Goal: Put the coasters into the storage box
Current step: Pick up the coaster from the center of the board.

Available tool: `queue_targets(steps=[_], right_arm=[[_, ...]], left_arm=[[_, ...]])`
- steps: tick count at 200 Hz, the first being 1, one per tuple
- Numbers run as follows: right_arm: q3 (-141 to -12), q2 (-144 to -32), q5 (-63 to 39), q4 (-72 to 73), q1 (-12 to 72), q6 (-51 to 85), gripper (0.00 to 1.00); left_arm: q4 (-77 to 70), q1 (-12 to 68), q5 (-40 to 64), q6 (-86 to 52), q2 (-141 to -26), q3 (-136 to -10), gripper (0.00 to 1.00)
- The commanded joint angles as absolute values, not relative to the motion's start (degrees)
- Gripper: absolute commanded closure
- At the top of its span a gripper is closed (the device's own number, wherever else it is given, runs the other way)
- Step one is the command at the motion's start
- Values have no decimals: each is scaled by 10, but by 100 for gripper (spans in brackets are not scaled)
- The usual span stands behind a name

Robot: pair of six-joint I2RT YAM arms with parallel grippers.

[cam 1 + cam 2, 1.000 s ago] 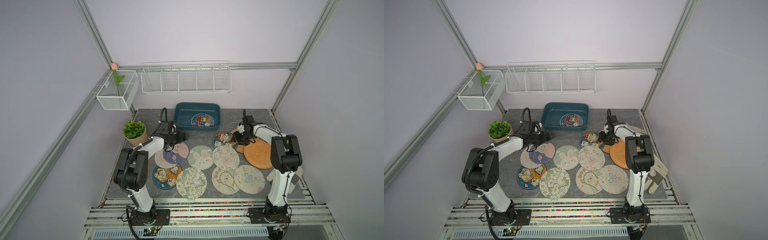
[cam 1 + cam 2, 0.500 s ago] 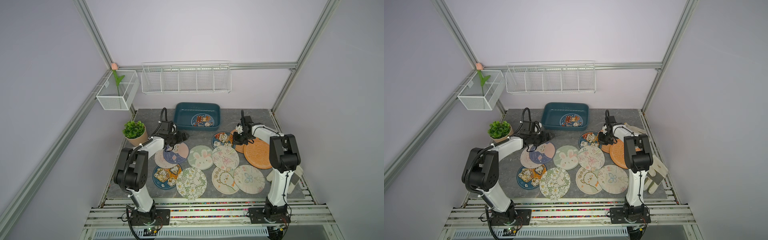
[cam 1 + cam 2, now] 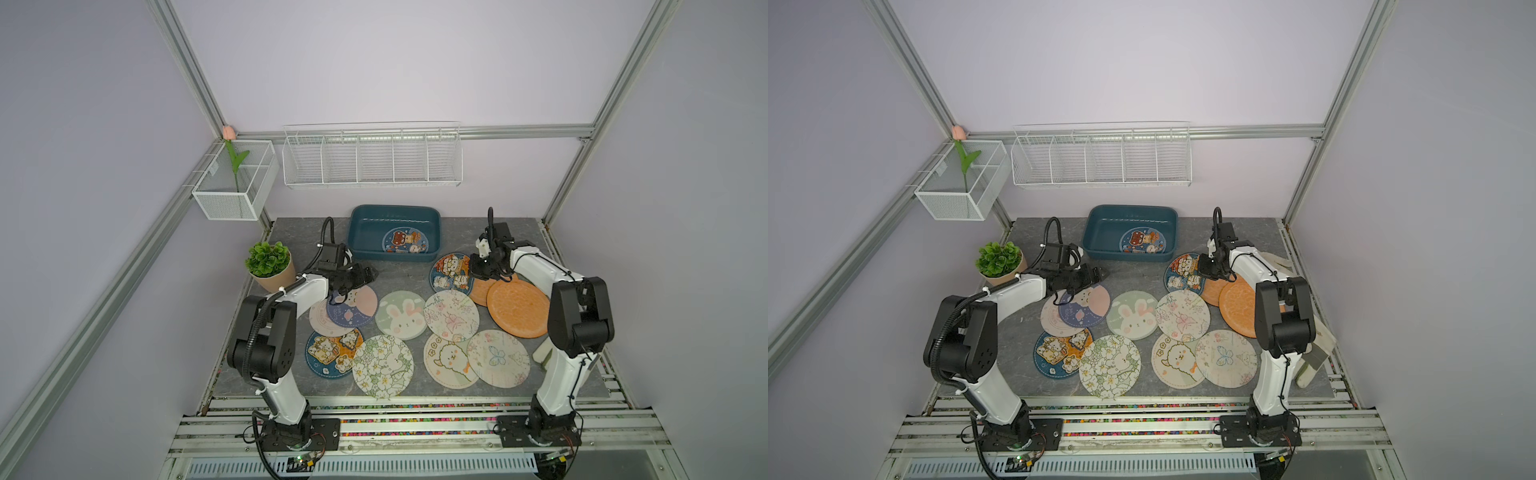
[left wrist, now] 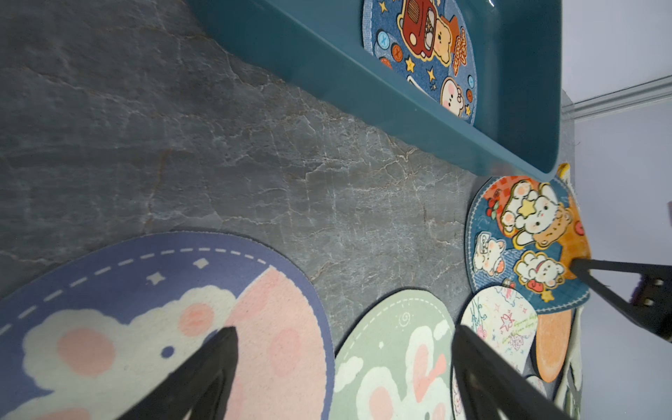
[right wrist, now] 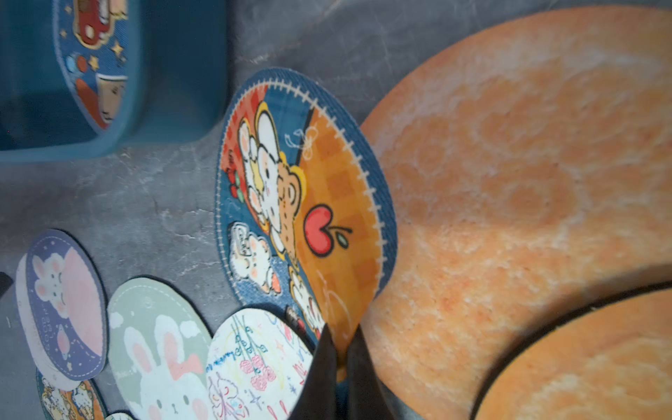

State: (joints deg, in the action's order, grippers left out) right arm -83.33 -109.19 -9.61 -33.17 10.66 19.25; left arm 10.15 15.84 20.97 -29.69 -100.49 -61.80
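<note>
The teal storage box stands at the back middle with one cartoon coaster lying inside. My right gripper is shut on the rim of a blue-and-orange cartoon coaster, just in front of the box's right corner. That coaster overlaps a plain orange coaster. My left gripper stands open and holds nothing, low over a purple-and-pink coaster and a green bunny coaster. Several more coasters lie spread across the mat in front.
A potted plant stands left of my left arm. White wire baskets hang on the back and left walls. An off-white glove lies beside the right arm's base. Bare grey mat shows between the box and the coasters.
My right gripper has closed on the rim of the blue-and-orange coaster and risen slightly. The left arm has hardly moved.
</note>
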Motion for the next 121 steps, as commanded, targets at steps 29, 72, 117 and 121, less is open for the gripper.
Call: queue_targets(steps=[29, 72, 117, 121], right_arm=[[-896, -1057, -118, -357, 114, 189, 93], [-961, -1058, -184, -383, 146, 212, 93], [-1042, -1078, -235, -390, 164, 248, 93], [-1047, -1080, -239, -390, 165, 251, 93]], left_arm=[[89, 160, 205, -296, -985, -603, 8], [85, 158, 204, -298, -980, -594, 8], [82, 157, 203, -300, -975, -587, 7], [82, 156, 203, -300, -974, -586, 7]])
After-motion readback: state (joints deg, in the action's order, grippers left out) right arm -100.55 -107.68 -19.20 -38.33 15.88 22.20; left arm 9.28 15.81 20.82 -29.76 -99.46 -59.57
